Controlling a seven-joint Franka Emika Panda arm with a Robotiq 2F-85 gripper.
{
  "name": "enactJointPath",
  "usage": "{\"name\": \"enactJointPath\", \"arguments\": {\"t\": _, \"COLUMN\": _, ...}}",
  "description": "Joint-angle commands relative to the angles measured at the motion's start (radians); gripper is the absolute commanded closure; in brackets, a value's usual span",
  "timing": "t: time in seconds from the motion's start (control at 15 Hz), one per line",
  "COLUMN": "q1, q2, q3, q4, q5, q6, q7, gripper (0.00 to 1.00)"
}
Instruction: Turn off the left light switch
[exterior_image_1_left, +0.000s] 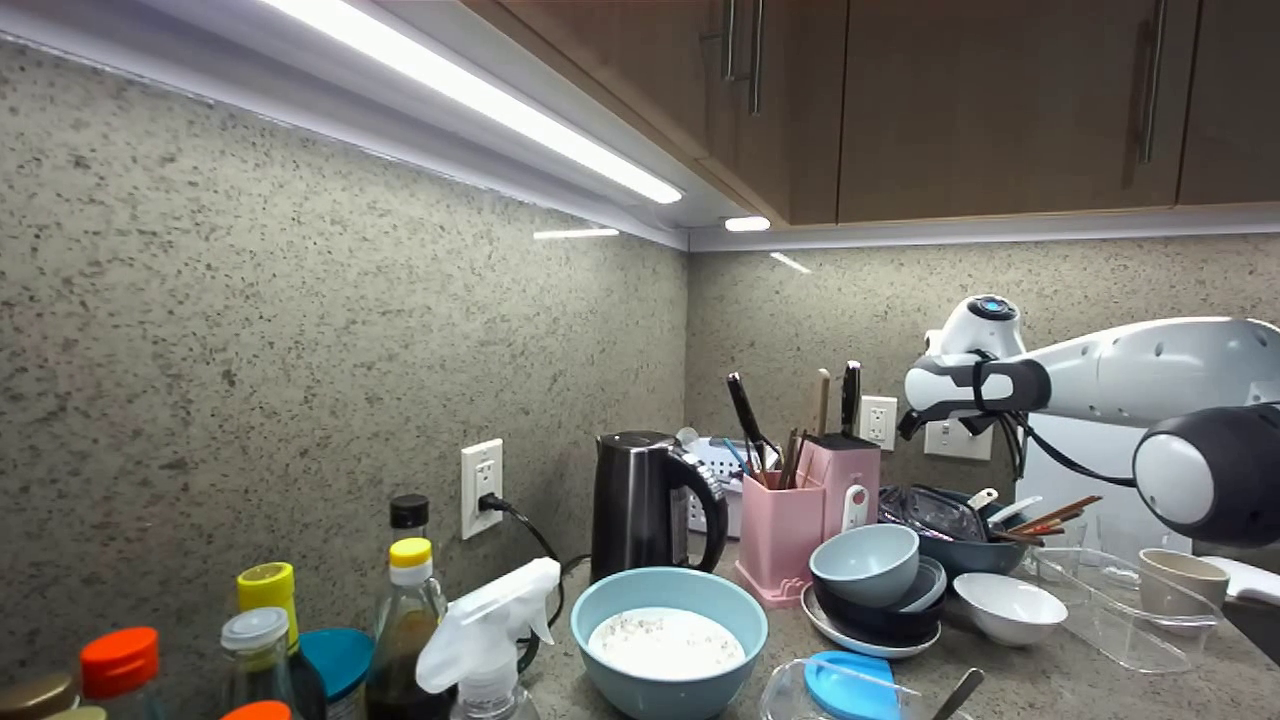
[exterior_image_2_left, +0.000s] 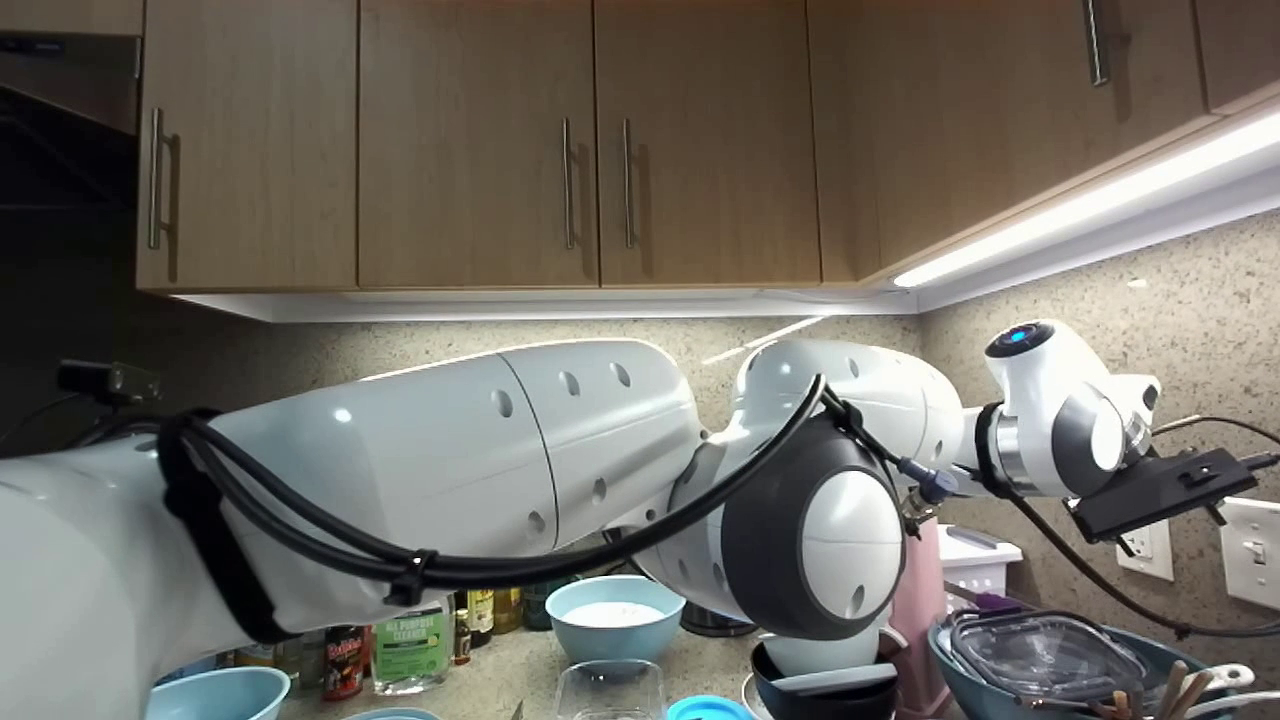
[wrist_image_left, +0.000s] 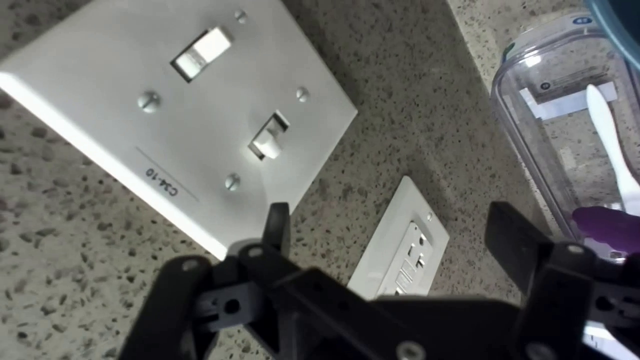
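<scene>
Two stubby toggles (wrist_image_left: 268, 144) stud a smooth white plate (wrist_image_left: 212, 112) — the pincer (wrist_image_left: 392, 227) stands spread.

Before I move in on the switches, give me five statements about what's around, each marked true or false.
1. The switch plate carries two toggles. True.
2. The gripper is shut on a toggle. False: it stands open.
3. The under-cabinet lights are off. False: they glow in both exterior views.
4. A plug sits in the outlet near the kettle. True.
5. The blue bowl beside the spray bottle holds something white. True.
</scene>
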Motion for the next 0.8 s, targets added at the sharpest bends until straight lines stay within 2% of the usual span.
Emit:
{"name": "enactJointPath", "arguments": {"t": 0.0, "q1": 0.001, "q2": 0.001, "q3": 0.0, "q4": 0.0, "q5": 0.0, "q6": 0.0, "q7": 0.0, "gripper": 0.0}}
{"name": "enactJointPath", "arguments": {"t": 0.4, "q1": -0.019, "q2": -0.009, "q3": -0.037, "q4": -0.021, "q5": -0.007, "q6": 0.001, "q7": 0.043, "gripper": 0.0}}
{"name": "enactJointPath", "arguments": {"t": 0.73, "q1": -0.038, "q2": -0.016, "q3": -0.029, "q4": -0.028, "q5": 0.002, "q6": -0.003, "q7": 0.02, "gripper": 0.0}}
